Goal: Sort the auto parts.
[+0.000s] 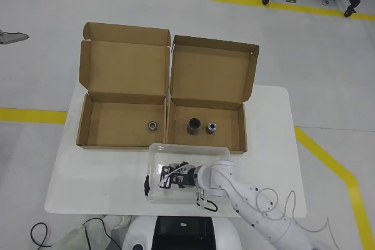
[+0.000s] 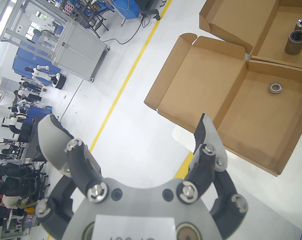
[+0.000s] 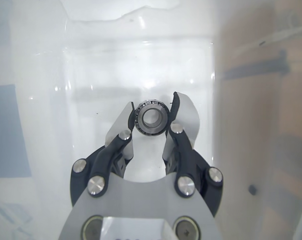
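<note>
My right gripper (image 3: pixel 153 111) is shut on a small steel roller bearing (image 3: pixel 152 119), held across its outer ring, inside a clear plastic bin (image 1: pixel 187 148). From above, that gripper (image 1: pixel 169 177) sits low in the bin at the table's front. A matching bearing (image 1: pixel 152 124) lies in the left cardboard box (image 1: pixel 112 131). In the right box (image 1: pixel 228 136) stand a dark sleeve (image 1: pixel 194 125) and a small bushing (image 1: pixel 211 128). My left gripper (image 2: pixel 126 118) is open and holds nothing, up over the floor beyond the table's left side.
Both boxes have their lids folded back toward the far edge of the white table (image 1: pixel 269 112). Bare tabletop lies right of the bin and left of it. A yellow floor line (image 1: pixel 25 115) runs past the table.
</note>
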You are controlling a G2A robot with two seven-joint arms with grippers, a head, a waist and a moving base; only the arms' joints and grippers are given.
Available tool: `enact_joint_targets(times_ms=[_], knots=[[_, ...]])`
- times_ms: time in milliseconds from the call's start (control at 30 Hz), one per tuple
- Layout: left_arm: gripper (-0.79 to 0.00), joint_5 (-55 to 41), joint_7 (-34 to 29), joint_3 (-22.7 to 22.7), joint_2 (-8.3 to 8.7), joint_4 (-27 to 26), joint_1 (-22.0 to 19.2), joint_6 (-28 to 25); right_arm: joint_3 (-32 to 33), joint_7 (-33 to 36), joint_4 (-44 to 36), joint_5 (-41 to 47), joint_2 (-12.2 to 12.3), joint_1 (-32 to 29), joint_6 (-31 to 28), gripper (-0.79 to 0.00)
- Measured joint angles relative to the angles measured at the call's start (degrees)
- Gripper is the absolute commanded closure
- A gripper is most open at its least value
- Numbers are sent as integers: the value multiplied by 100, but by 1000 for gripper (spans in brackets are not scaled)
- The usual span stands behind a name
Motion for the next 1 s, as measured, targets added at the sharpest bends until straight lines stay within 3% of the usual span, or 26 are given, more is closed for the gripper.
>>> enact_joint_targets(times_ms=[167, 333, 767, 1000], knots=[[-785, 0, 0, 0, 0, 0, 0, 0, 63, -106, -142, -14, 28, -62, 8, 0], [-785, 0, 0, 0, 0, 0, 0, 0, 249, -640, -320, 98, 99, -170, -193, 0], [-785, 0, 0, 0, 0, 0, 0, 0, 1070, -2727, -819, 517, 341, -437, -820, 0], [-785, 0, 0, 0, 0, 0, 0, 0, 1241, -3855, -835, 944, 329, -166, -1060, 0]])
